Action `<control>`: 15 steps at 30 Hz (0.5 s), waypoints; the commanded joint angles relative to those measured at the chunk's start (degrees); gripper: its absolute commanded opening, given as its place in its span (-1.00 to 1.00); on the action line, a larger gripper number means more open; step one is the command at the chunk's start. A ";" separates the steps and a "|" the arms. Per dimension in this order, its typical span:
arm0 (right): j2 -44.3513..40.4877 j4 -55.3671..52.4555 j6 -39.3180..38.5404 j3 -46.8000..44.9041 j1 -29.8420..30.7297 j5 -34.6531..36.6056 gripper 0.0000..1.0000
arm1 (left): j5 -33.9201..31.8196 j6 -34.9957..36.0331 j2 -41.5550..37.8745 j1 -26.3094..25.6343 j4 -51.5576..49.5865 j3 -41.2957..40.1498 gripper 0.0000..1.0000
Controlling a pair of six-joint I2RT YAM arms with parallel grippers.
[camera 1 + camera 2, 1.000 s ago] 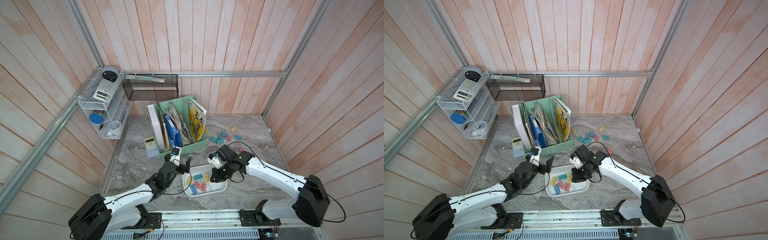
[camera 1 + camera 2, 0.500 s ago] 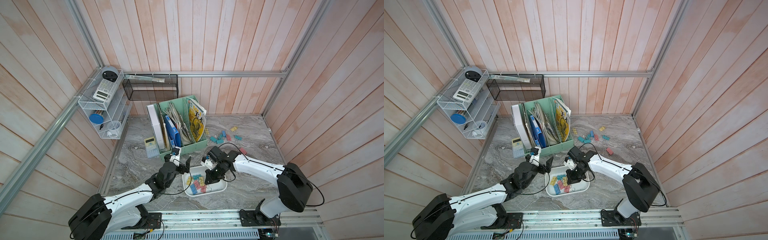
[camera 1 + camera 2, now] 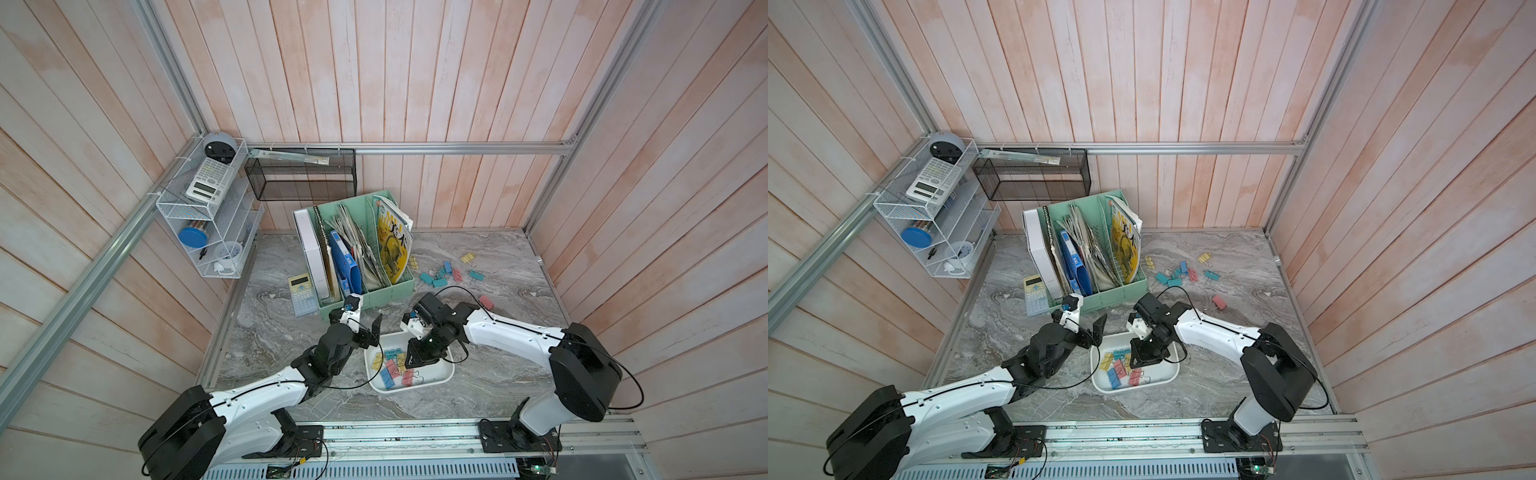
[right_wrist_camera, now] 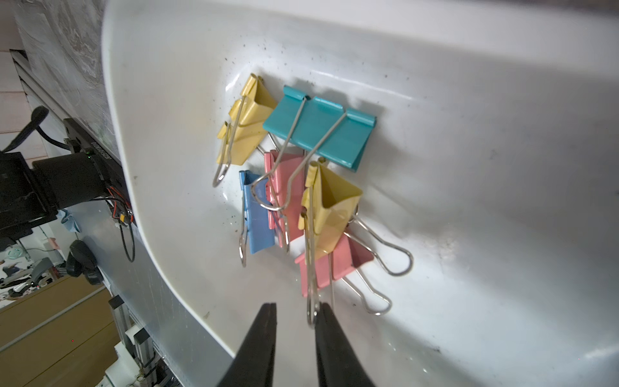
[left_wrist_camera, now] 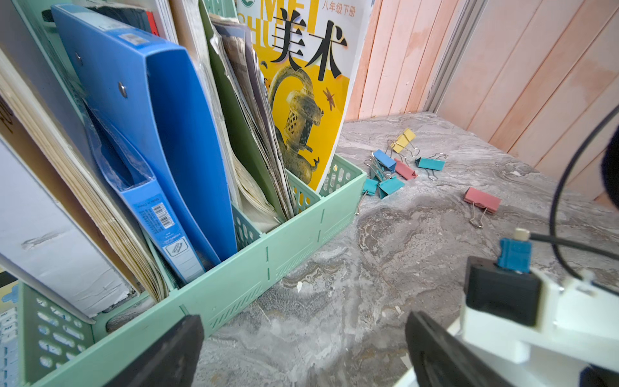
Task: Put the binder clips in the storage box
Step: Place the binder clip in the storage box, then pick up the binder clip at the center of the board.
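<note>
The white storage box [image 3: 441, 376] [image 3: 1168, 377] sits on the marble near the front, with several pastel binder clips [image 3: 390, 368] [image 3: 1119, 370] piled in its left half. My right gripper [image 3: 409, 362] [image 3: 1136, 360] [image 4: 294, 308] hangs inside the box with its jaws slightly open. A yellow clip [image 4: 330, 201] lies on the pile, its wire handle leaning against one finger. More clips [image 3: 440, 276] [image 5: 388, 167] lie loose at the back, and a pink one [image 3: 486, 302] [image 5: 482, 199] lies apart. My left gripper [image 3: 356, 330] [image 5: 303, 330] is wide open and empty, left of the box.
The mint green file organizer [image 3: 374, 291] stands just behind my left gripper, with a calculator [image 3: 301, 293] to its left. A black mesh basket [image 3: 303, 178] and a white wire shelf [image 3: 203, 216] hang on the back and left walls.
My right gripper moved left from the box's right edge to over the clip pile, and its jaws parted, letting the yellow clip go. The left arm stayed still.
</note>
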 commanded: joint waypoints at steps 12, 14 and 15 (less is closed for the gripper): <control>-29.73 19.95 24.89 -15.14 -24.80 30.94 -0.16 | -0.08 0.34 0.08 -0.27 0.43 0.35 1.00; -33.09 23.79 30.19 -19.68 -30.60 34.95 -0.15 | -0.06 0.39 0.44 -0.30 0.51 0.39 1.00; -34.05 25.02 32.16 -21.25 -33.11 36.62 -0.13 | -0.06 0.33 0.46 -0.29 0.48 0.38 1.00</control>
